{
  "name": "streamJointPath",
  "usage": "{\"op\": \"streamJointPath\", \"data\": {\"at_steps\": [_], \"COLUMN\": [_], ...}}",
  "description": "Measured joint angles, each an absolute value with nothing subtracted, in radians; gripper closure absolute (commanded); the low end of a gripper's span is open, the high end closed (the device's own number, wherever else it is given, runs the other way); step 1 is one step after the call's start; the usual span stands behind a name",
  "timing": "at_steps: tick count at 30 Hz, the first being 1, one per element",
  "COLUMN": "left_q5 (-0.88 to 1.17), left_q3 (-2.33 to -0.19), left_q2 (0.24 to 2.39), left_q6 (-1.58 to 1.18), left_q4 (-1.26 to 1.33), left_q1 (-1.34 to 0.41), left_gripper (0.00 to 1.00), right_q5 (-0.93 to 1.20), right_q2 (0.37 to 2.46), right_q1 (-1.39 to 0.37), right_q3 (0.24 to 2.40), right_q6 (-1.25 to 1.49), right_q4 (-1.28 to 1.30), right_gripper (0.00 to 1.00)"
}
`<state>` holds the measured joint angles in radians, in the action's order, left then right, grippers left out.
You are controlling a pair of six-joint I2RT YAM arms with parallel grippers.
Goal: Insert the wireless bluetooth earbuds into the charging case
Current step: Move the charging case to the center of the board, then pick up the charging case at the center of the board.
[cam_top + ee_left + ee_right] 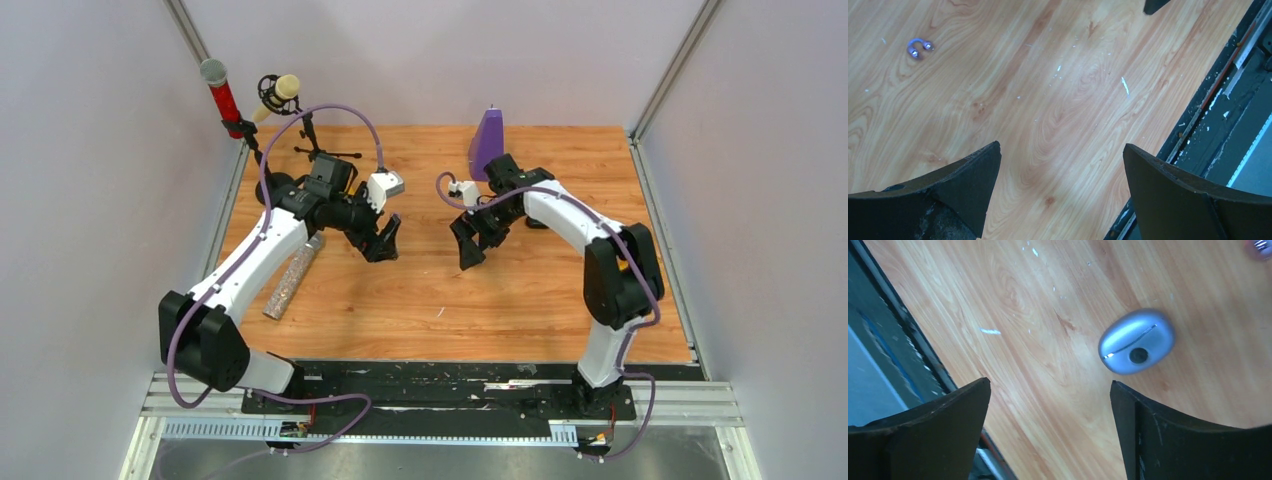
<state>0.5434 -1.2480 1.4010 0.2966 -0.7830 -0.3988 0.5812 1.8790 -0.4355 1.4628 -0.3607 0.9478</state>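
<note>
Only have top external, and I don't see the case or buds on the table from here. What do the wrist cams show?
Observer: Right wrist shows the charging case, a pale oval. It looks shut and lies on the tabletop ahead of the open right gripper.
Operator: And the buds?
Observer: Left wrist shows a single pale purple U-shaped piece with two ball ends on the wood. It is well ahead of the left gripper, which is open and empty.
</note>
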Motion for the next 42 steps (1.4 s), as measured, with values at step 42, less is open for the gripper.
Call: {"op": "streamJointPath", "data": {"at_steps": [42], "left_q5": [0.538], "left_q3": [-1.205], "left_q2": [1.346], "left_q6": [0.289], "left_q4": [-0.676], "left_q1": [-0.399], "left_gripper": [0.0], "right_q5": [0.395], "right_q2": [1.301], "right_q1": [-0.298], "right_q3": [1.134], "right_q6": [-0.408], "right_q4": [0.183], "right_gripper": [0.0]}}
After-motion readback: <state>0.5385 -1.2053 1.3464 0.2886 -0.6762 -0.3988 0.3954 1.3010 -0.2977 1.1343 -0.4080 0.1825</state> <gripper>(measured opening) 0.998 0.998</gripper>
